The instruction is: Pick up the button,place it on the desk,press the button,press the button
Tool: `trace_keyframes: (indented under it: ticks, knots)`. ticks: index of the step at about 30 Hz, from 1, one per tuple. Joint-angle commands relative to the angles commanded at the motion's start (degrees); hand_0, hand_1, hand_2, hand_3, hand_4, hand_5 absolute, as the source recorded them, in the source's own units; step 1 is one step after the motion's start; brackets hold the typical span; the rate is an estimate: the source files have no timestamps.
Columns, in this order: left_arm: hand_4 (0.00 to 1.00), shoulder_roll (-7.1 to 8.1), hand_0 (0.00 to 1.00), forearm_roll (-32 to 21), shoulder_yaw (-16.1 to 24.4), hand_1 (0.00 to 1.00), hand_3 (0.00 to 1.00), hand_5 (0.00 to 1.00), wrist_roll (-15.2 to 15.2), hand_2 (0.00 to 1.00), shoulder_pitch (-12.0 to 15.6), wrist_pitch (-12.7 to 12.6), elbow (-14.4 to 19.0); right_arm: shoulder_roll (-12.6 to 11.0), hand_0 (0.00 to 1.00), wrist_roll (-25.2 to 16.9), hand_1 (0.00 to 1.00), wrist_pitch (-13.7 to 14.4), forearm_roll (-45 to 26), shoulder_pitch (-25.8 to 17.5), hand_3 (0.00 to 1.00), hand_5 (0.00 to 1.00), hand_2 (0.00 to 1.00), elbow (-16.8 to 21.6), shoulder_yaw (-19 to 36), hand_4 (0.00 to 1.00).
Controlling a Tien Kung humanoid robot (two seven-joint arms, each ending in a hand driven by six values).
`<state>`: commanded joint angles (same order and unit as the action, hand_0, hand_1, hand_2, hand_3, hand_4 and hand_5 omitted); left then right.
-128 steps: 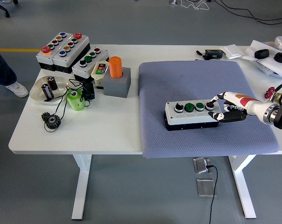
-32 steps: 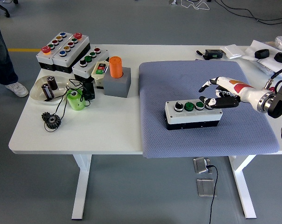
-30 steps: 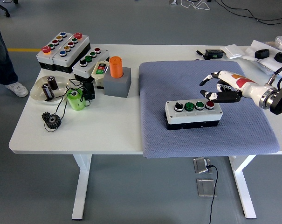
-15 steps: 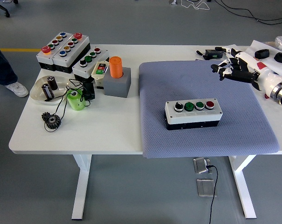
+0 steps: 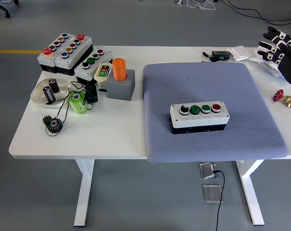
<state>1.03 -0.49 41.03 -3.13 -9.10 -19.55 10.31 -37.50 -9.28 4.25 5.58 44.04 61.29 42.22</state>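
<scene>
Head view: a grey four-button control box point(image 5: 199, 117) sits flat near the middle of a blue-grey cushioned mat point(image 5: 212, 110) on the right half of a white table point(image 5: 82, 134). Its buttons run in a row — black-and-white, green, dark green, red — and nothing touches it now.

A second ago the robot's right hand point(image 5: 280, 50) was at the box's right end, fingertips by the red button. It has since lifted off and pulled back to the far right edge of the picture, well apart from the box, fingers loosely spread and holding nothing. The box has not shifted. With the box already set down and the hand withdrawn, the presses look finished, or the hand is resetting before a second one; which of these cannot be told.

To the left of the mat stand an orange cylinder in a grey block point(image 5: 120, 80), several other button boxes point(image 5: 66, 52), a green cup point(image 5: 77, 103) and a shallow dish point(image 5: 49, 91). The left arm is out of view.
</scene>
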Motion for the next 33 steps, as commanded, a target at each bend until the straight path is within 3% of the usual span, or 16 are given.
trace_keyframes:
  ticks: [6,9,22,28,33]
  knots:
    - [0.323,-0.06,0.662,0.06,-0.03,0.706,0.516,0.967,0.04,0.726,-0.02,0.0,0.0,-0.12,0.817,0.28,0.807,-0.34,-14.52,-0.74,0.844,0.539,0.853,-1.66,0.41,0.645]
    - [0.323,-0.07,0.662,0.14,-0.01,0.706,0.516,0.967,0.09,0.726,-0.06,0.01,0.0,-0.21,0.817,0.39,0.807,-0.46,-18.47,-0.88,0.844,0.539,0.853,-1.86,0.37,0.645]
    - [0.32,-0.12,0.662,0.09,-0.07,0.706,0.516,0.965,0.06,0.726,0.06,0.06,0.0,-0.06,0.818,1.51,0.803,-0.64,-17.99,-0.96,0.828,0.551,0.848,-2.46,0.09,0.629]
    - [0.321,-0.13,0.661,0.22,0.0,0.706,0.516,0.966,0.06,0.726,0.16,0.07,0.0,0.03,0.822,6.83,0.797,1.01,-15.37,-0.88,0.814,0.554,0.834,-2.84,0.35,0.623]
    - [0.32,-0.15,0.66,0.38,0.1,0.706,0.516,0.963,0.13,0.726,0.26,0.06,0.0,-0.02,0.826,7.35,0.798,1.42,-12.84,-1.06,0.821,0.569,0.827,-3.03,0.43,0.614]
